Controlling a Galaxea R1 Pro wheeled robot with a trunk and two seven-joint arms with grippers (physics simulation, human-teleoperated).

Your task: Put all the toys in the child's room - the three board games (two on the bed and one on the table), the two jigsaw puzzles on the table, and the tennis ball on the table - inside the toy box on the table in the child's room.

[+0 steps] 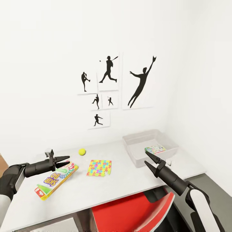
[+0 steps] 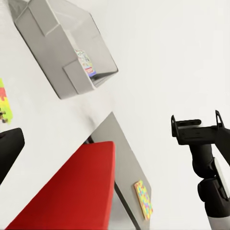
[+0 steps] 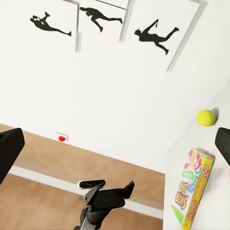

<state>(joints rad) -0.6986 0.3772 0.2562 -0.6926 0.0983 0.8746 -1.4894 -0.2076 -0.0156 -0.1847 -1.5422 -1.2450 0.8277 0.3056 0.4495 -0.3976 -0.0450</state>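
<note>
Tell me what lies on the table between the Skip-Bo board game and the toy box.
In the head view, the jigsaw puzzle lies flat on the white table between the board game and the toy box.

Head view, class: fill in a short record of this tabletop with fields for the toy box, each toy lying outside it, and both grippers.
toy box: at the table's far right end, one small printed box inside
tennis ball: on the table, loose, near the wall
jigsaw puzzle: flat, mid-table
board game: flat, at the left, yellow-edged
left gripper: open, above the board game
right gripper: open, at the toy box's near side
</note>
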